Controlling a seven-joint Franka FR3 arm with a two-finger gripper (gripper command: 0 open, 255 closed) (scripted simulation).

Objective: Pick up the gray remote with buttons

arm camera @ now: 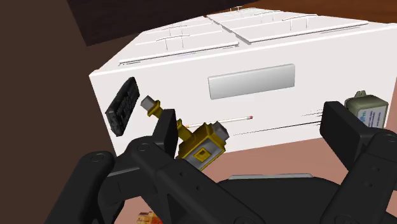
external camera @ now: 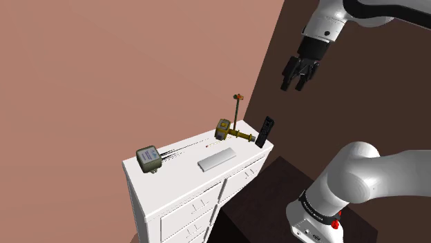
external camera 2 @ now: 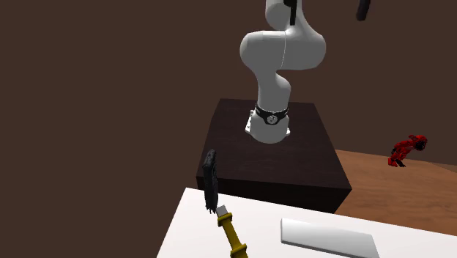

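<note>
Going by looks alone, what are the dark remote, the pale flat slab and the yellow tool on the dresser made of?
Dark remote: matt, near-black plastic by the look, with rows of buttons on its face. Pale flat slab: plain light grey, no texture or sheen; material open. Yellow tool: perhaps brass-like metal, given its gold colour and grey ends.
</note>
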